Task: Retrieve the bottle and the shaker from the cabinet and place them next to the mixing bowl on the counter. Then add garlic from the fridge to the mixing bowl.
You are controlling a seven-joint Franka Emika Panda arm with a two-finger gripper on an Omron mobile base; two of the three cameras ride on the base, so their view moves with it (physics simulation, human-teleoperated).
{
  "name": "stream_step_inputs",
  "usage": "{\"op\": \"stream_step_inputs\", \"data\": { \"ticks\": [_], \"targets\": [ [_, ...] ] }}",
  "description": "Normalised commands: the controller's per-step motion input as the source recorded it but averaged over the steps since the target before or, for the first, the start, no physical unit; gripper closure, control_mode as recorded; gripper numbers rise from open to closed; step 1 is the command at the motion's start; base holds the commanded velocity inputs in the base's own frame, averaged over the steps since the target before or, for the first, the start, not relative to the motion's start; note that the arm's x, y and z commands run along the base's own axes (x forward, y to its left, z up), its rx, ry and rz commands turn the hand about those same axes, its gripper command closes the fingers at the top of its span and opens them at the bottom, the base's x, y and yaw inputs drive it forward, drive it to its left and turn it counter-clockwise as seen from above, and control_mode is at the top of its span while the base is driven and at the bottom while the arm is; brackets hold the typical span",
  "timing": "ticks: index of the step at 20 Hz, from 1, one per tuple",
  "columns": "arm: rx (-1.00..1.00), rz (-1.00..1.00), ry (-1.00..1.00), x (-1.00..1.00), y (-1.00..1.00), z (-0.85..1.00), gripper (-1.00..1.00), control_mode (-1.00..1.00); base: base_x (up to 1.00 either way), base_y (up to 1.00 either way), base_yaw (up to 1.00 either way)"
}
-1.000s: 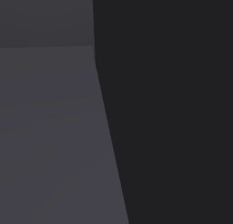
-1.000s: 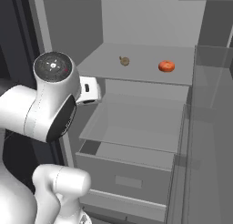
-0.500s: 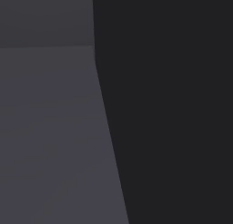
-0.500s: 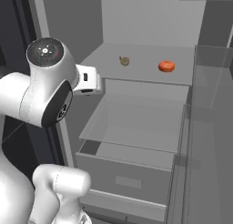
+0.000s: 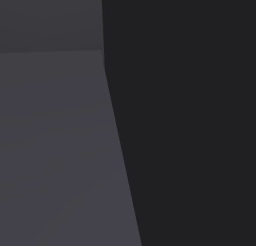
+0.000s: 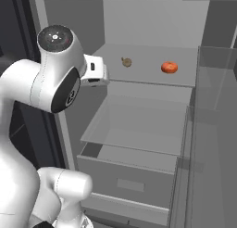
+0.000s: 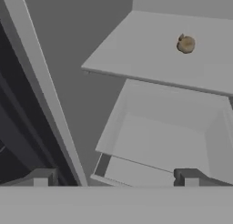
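Observation:
The fridge [image 6: 69,143] stands open in front of me. A small brownish garlic bulb [image 6: 126,62] lies on its upper shelf [image 6: 139,76], left of centre. In the hand view the garlic [image 7: 186,44] sits at the upper right, well ahead of my gripper [image 7: 114,177]. The two fingertips [image 7: 41,177] stand wide apart, open, with nothing between them. My hand [image 6: 95,72] hovers at the shelf's left front corner. The bottle, shaker, cabinet, mixing bowl and counter are out of view.
A red round fruit [image 6: 169,67] lies on the same shelf, right of the garlic. Below are a glass shelf [image 6: 134,125] and a pulled-out drawer [image 6: 125,180]. The fridge door's clear bins [image 6: 215,129] stand at the right. A dark panel [image 5: 190,115] is close before the left base camera.
My arm has risen and the hand has moved up toward the upper shelf's left front corner. The jaws stayed open. Garlic and fruit have not moved.

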Motion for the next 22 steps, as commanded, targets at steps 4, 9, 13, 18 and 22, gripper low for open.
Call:
{"op": "stream_step_inputs", "data": {
  "ticks": [4, 9, 13, 18, 22],
  "targets": [
    [0.0, 0.0, -0.06, 0.42, -0.12, 0.0, -1.0, -1.0, 0.0, 0.0, 0.0],
    [0.0, 0.0, -0.05, 0.39, -0.17, 0.0, -1.0, -1.0, 0.0, 0.0, 0.0],
    [0.0, 0.0, 0.0, 0.37, -0.24, 0.01, -1.0, -1.0, 0.0, 0.0, 0.0],
    [0.02, 0.0, 0.01, 0.34, -0.15, 0.15, -1.0, -1.0, 0.0, 0.0, 0.0],
    [0.02, 0.0, 0.09, 0.38, -0.01, 0.21, -1.0, -1.0, 0.0, 0.0, 0.0]
  ]
}}
